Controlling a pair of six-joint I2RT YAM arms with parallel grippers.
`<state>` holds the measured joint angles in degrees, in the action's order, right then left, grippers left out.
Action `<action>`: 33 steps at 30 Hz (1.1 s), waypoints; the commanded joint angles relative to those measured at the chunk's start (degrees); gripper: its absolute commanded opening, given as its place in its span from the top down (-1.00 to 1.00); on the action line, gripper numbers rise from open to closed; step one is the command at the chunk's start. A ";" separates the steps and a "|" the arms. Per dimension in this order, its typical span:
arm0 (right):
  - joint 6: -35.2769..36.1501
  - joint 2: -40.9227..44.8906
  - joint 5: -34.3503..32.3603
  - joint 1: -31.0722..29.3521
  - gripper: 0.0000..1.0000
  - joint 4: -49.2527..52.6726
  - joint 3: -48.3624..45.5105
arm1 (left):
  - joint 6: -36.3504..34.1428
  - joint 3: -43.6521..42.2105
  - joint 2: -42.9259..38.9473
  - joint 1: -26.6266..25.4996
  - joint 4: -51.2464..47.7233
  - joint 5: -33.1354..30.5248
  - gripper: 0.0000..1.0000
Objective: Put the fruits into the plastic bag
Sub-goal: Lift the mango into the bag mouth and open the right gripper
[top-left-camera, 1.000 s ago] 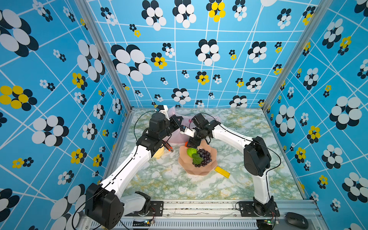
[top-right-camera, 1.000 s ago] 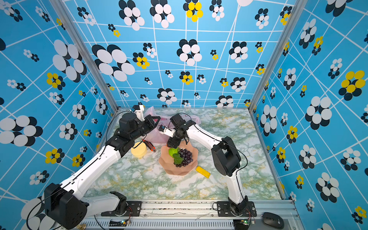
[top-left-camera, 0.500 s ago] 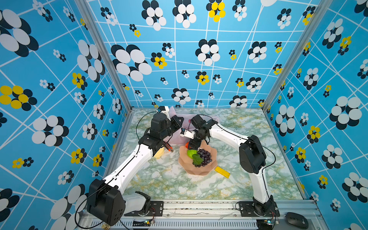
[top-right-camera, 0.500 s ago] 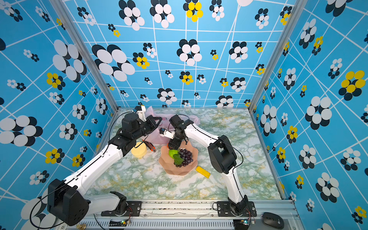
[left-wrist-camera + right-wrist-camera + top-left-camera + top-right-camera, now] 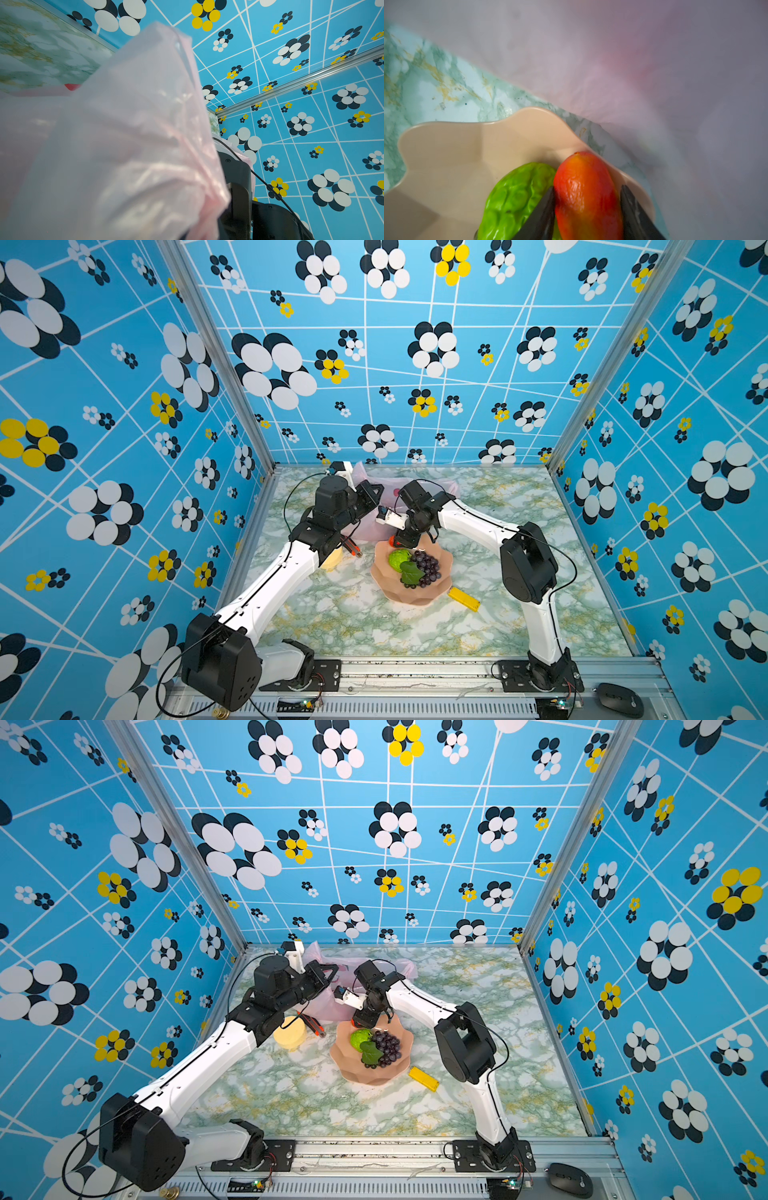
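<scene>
Presently, the right gripper (image 5: 587, 188) is down over the far rim of the scalloped plate (image 5: 415, 599), which sits mid-counter (image 5: 498, 626), just beside the plastic bag (image 5: 386, 483). Its fingers (image 5: 544, 207) straddle a red-orange fruit (image 5: 581, 176): one pad is on the skin and the other is right at it. Whether the pinch is complete cannot be told. The left gripper (image 5: 372, 493) is pressed together, by all appearances pinching the bag's rim; the left wrist view shows film (image 5: 124, 124) hanging right before its lens. The bag lies along the counter's far edge, toward the far left corner.

Risks noted:
- The fruit is glossy and tapered, so an uneven squeeze could squirt it off the plate.
- One finger is wedged against the green fruit (image 5: 399, 560), so a lift may drag it along.
- The grapes (image 5: 426, 568) sit close in front.
- The film is limp. If the left pinch slips, the mouth will likely collapse.

Clearance: both wrists crowd the same far-left patch, so contact between them is plausible. The right side and near edge offer open room, apart from the yellow block (image 5: 463, 599).
</scene>
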<state>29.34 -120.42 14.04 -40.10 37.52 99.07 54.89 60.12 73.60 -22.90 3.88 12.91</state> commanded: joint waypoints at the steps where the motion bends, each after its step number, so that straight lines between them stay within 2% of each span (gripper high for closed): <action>1: -1.95 4.77 1.41 0.71 0.08 -3.30 -2.49 | 0.21 -0.37 -0.99 -0.16 0.48 0.80 1.00; 8: -4.62 10.74 3.40 1.42 0.11 -6.61 -6.84 | 0.31 -0.96 -1.35 -0.74 0.59 1.28 1.00; 12: -8.33 15.78 6.35 1.91 0.13 -8.80 -12.86 | 0.13 -1.58 -1.98 -1.16 0.51 1.97 1.00; 16: -18.29 23.66 13.19 2.75 0.13 -16.08 -20.71 | -0.60 -2.83 -3.92 -1.58 -0.50 2.61 1.00; 20: -38.16 32.93 24.62 4.28 0.12 -34.13 -32.91 | -2.18 -4.41 -7.18 -2.45 -3.15 2.96 1.00; 24: -53.90 39.18 26.27 4.50 0.08 -48.60 -40.32 | -3.93 -6.01 -10.69 -3.91 -5.77 2.44 1.00; 27: -57.80 38.88 25.61 4.59 0.08 -44.50 -37.58 | -4.53 -7.78 -12.67 -5.36 -6.25 1.69 1.00; 33: -63.84 30.22 27.58 6.94 0.09 -38.86 -28.03 | -4.80 -11.02 -14.30 -7.66 -5.31 0.81 1.00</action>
<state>-27.49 -86.19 39.44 -34.76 -1.98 67.09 51.42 50.81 60.12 -29.78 -1.30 14.52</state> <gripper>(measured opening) 0.462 0.040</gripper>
